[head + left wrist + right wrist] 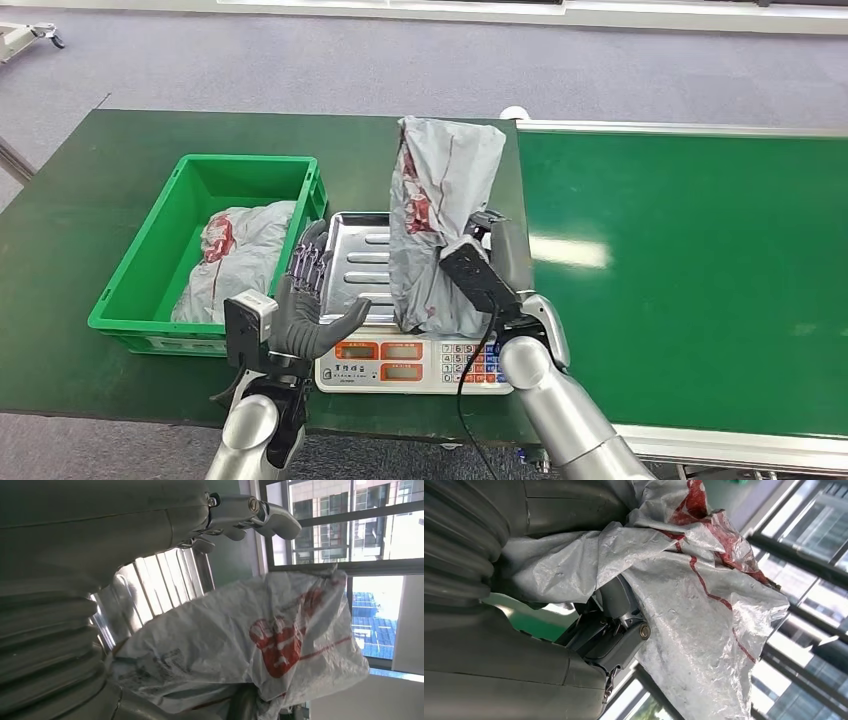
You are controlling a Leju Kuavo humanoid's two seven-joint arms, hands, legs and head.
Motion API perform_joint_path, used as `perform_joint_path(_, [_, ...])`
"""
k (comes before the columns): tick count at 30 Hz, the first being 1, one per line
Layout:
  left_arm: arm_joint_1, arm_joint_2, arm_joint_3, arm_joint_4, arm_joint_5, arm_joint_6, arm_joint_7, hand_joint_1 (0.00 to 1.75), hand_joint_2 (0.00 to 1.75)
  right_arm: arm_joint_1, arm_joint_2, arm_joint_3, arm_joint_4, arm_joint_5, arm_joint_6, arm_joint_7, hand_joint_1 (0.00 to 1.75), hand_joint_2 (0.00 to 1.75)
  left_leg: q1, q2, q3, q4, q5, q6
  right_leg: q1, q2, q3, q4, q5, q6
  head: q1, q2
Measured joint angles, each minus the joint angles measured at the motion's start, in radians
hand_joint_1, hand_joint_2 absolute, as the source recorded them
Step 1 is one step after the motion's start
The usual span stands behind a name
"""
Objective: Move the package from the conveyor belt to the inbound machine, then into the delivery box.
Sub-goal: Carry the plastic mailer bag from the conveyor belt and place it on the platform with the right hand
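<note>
Leftmost, a green plastic crate (150, 262) with ribbed walls sits on the dark green table (70, 190); a crumpled grey poly bag with red print (232, 255) lies inside it. Just right of the crate, the left hand (305, 300) hovers over the scale's near-left corner, fingers spread, thumb out, holding nothing. Centre: a weighing scale (400, 362) with a shiny ribbed steel pan (358, 262) and orange displays. The package (440, 215), a wrinkled grey plastic mailer with red markings, stands on end on the pan's right half, long axis near vertical, top leaning slightly far-right. The right hand (487, 270) grips its near-right side, fingers pressed into the film (621, 605). Right: the conveyor belt (690, 270), smooth bright green, edged in pale metal.
</note>
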Motion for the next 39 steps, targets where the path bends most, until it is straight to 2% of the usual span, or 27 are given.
perform_joint_path(6, [-0.005, -0.002, 0.0, 0.006, -0.002, -0.004, 0.002, 0.0, 1.75, -0.004, 0.012, 0.034, 0.019, -0.004, 0.002, 0.006, 1.75, 1.75, 0.0, -0.002, -0.001, 0.0, 0.0, 0.0, -0.001, -0.001, 0.0, 0.0, 0.0, 0.0, 0.0, 0.0])
perform_joint_path(10, [-0.005, -0.004, 0.0, 0.007, -0.004, -0.007, 0.002, 0.0, 1.75, -0.004, 0.014, 0.042, 0.02, 0.01, 0.005, 0.014, 0.0, 1.75, -0.001, -0.002, -0.001, 0.0, 0.0, 0.0, -0.001, -0.001, 0.0, 0.0, 0.0, 0.0, 0.0, 0.0])
perform_joint_path(26, [-0.008, -0.009, 0.01, 0.021, -0.01, -0.009, 0.004, 0.0, 1.75, -0.006, 0.015, 0.022, 0.029, -0.037, 0.007, 0.021, 0.0, 1.75, 0.0, -0.002, 0.0, 0.0, 0.0, 0.0, -0.001, -0.001, 0.0, 0.0, 0.0, 0.0, 0.0, 0.0])
perform_joint_path(28, [-0.009, -0.009, 0.013, 0.022, -0.01, -0.009, 0.004, 0.0, 1.75, -0.002, 0.014, 0.012, 0.027, -0.102, 0.06, 0.013, 0.0, 1.75, -0.001, -0.002, 0.0, 0.0, 0.0, 0.0, -0.001, -0.001, 0.0, 0.0, 0.0, 0.0, 0.0, 0.0])
perform_joint_path(29, [-0.009, -0.009, 0.014, 0.024, -0.011, -0.01, 0.003, 0.0, 1.75, 0.004, 0.013, 0.003, 0.024, -0.169, 0.116, 0.001, 0.0, 1.75, -0.001, -0.002, 0.0, 0.0, 0.0, 0.0, -0.001, -0.001, 0.0, 0.0, 0.0, 0.0, 0.0, 0.0])
perform_joint_path(33, [-0.017, -0.006, 0.016, 0.037, -0.035, -0.009, -0.02, 0.0, 1.75, 0.057, -0.004, -0.063, -0.009, -0.533, 0.405, -0.1, 0.0, 1.75, -0.001, -0.003, -0.001, 0.0, 0.0, 0.0, -0.001, -0.002, -0.001, -0.001, 0.0, 0.0, 0.0, 0.0])
perform_joint_path(35, [-0.024, -0.002, 0.016, 0.045, -0.052, -0.002, -0.028, 0.0, 1.75, 0.087, -0.02, -0.105, -0.036, -0.628, 0.466, -0.131, 0.0, 1.75, -0.001, -0.004, -0.001, 0.001, 0.0, 0.0, -0.001, -0.002, 0.0, -0.001, 0.0, 0.0, 0.0, 0.0])
perform_joint_path(39, [-0.053, 0.013, 0.014, 0.063, -0.127, 0.025, -0.019, 0.0, 1.75, 0.163, -0.05, -0.183, -0.099, -0.72, 0.507, -0.148, 0.0, 1.75, -0.001, -0.004, -0.001, 0.001, 0.0, 0.001, -0.001, -0.002, 0.0, -0.001, 0.0, 0.0, 0.0, 0.0])
